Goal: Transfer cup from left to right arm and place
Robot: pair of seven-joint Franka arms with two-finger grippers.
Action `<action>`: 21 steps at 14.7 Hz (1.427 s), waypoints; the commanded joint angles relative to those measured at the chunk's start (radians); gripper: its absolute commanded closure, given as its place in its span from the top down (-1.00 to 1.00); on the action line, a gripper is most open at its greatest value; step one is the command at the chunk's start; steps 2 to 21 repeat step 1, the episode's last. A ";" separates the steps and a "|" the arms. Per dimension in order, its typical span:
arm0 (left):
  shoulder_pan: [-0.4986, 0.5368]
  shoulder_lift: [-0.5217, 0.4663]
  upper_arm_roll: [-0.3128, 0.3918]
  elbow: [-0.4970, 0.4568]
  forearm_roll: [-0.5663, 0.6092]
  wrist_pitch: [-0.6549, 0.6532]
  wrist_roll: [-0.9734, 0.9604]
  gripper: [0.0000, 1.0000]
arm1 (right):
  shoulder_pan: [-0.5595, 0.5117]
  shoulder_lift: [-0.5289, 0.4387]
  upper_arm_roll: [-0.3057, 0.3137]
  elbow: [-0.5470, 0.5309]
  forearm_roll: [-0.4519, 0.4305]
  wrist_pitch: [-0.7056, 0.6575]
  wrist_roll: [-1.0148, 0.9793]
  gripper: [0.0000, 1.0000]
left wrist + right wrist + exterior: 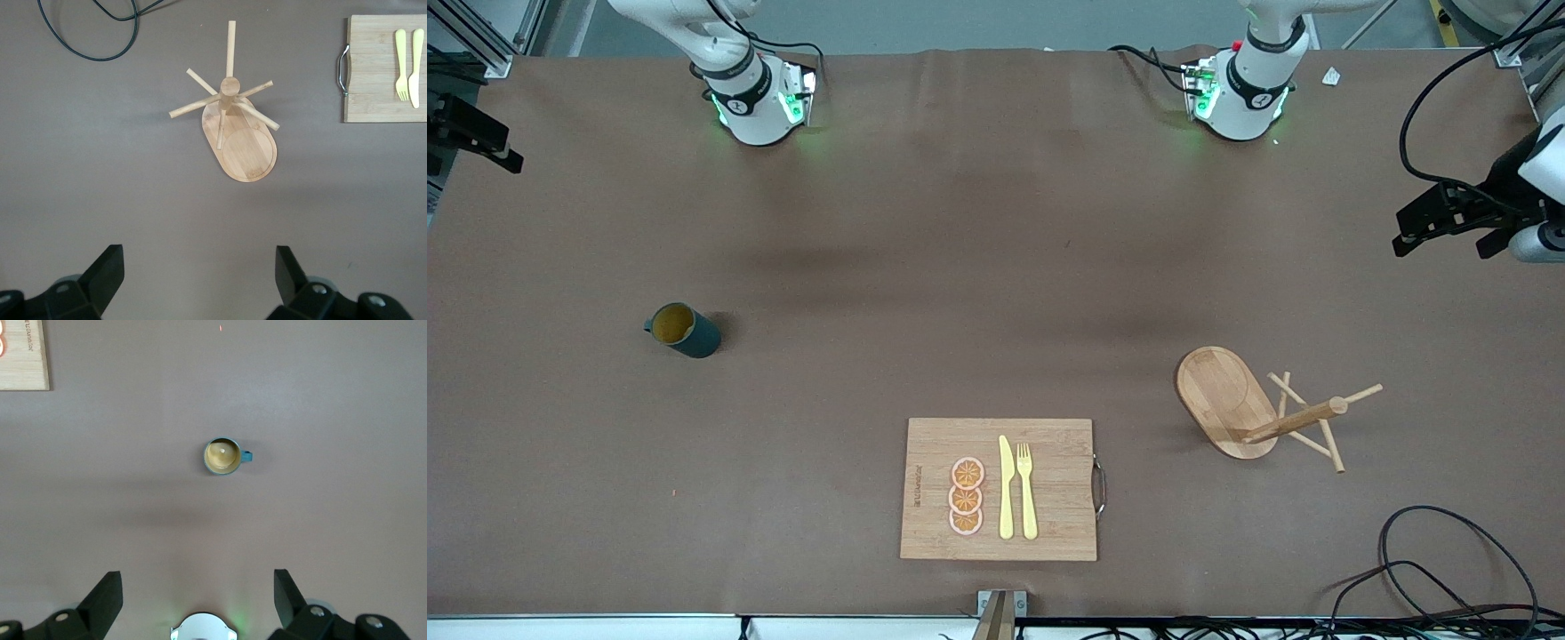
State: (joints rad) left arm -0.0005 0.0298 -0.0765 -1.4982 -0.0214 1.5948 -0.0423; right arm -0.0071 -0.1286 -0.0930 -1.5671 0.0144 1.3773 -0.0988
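Note:
The cup, a dark teal mug with a yellow-brown inside, stands upright on the brown table toward the right arm's end. It also shows in the right wrist view, with its small handle to one side. My right gripper is open and empty, high over the table between its own base and the cup. My left gripper is open and empty, high over bare table near the wooden mug tree. Both grippers show in the front view.
The wooden mug tree stands toward the left arm's end. A bamboo cutting board with orange slices, a yellow knife and a fork lies near the front edge. A black cable loops at the front corner.

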 commanded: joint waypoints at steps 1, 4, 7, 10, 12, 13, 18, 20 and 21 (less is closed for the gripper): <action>-0.001 0.010 0.001 0.023 0.015 -0.006 0.004 1.00 | 0.001 -0.028 -0.004 -0.033 -0.004 0.016 -0.021 1.00; -0.001 0.010 0.001 0.023 0.015 -0.006 0.004 1.00 | 0.001 -0.028 -0.004 -0.033 -0.004 0.016 -0.021 1.00; -0.001 0.010 0.001 0.023 0.015 -0.006 0.004 1.00 | 0.001 -0.028 -0.004 -0.033 -0.004 0.016 -0.021 1.00; -0.001 0.010 0.001 0.023 0.015 -0.006 0.004 1.00 | 0.001 -0.028 -0.004 -0.033 -0.004 0.016 -0.021 1.00; -0.001 0.010 0.001 0.023 0.015 -0.006 0.004 1.00 | 0.001 -0.028 -0.004 -0.033 -0.004 0.016 -0.021 1.00; -0.001 0.010 0.001 0.023 0.015 -0.006 0.004 1.00 | 0.001 -0.028 -0.004 -0.033 -0.004 0.016 -0.021 1.00; -0.001 0.010 0.001 0.023 0.015 -0.006 0.004 1.00 | 0.001 -0.028 -0.004 -0.033 -0.004 0.016 -0.021 1.00; -0.001 0.010 0.001 0.023 0.015 -0.006 0.004 1.00 | 0.001 -0.028 -0.004 -0.033 -0.004 0.016 -0.021 1.00; -0.001 0.010 0.001 0.023 0.015 -0.006 0.004 1.00 | 0.001 -0.028 -0.004 -0.033 -0.004 0.016 -0.021 1.00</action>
